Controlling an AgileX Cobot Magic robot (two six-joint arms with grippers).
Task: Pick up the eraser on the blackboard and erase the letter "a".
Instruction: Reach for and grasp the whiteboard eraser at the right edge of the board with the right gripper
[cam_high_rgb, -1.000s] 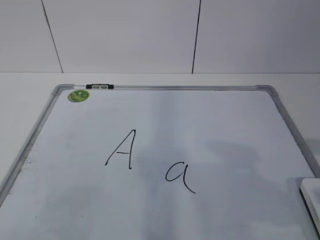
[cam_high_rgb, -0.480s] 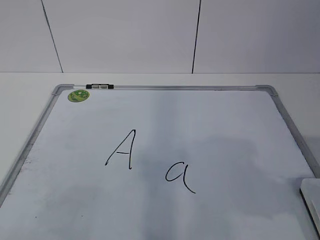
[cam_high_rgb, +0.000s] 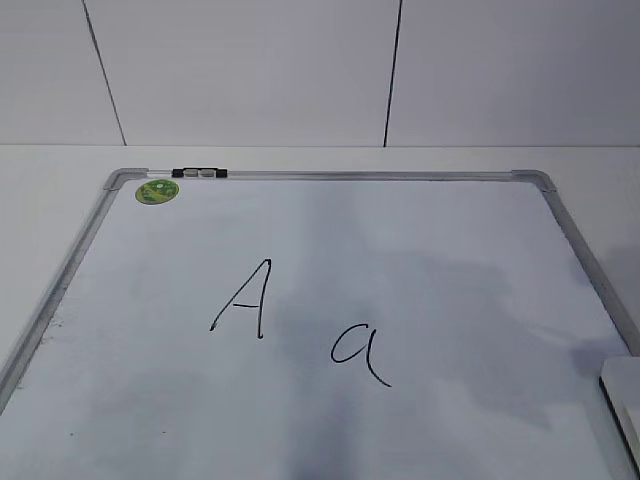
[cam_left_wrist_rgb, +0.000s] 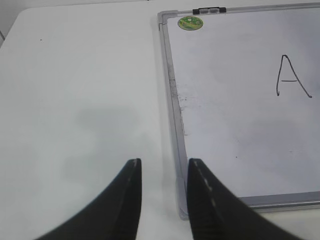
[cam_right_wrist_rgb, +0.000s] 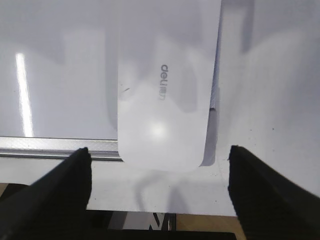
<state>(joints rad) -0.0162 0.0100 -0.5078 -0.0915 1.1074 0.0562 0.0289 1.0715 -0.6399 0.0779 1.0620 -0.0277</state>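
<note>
The blackboard (cam_high_rgb: 450, 260) is a white board in a grey frame lying flat. It carries a capital "A" (cam_high_rgb: 243, 300) and the letter "a" (cam_high_rgb: 358, 352) just right of it. The eraser (cam_high_rgb: 624, 395) lies at the board's right edge, cut off by the picture. In the right wrist view the eraser (cam_right_wrist_rgb: 165, 85) is a white block with grey lettering, and its near end overlaps the board's frame (cam_right_wrist_rgb: 50, 147). My right gripper (cam_right_wrist_rgb: 159, 152) is wide open above that near end, empty. My left gripper (cam_left_wrist_rgb: 164, 167) is open and empty over the table beside the board's left frame (cam_left_wrist_rgb: 172, 100).
A round green sticker (cam_high_rgb: 157, 191) and a black clip (cam_high_rgb: 199, 173) sit at the board's far left corner. White table (cam_left_wrist_rgb: 75, 90) lies left of the board. A wall stands behind. The table's edge (cam_right_wrist_rgb: 150, 212) shows under the right gripper.
A shadow has spread and darkened over the right part of the board. The eraser and the letters have not moved.
</note>
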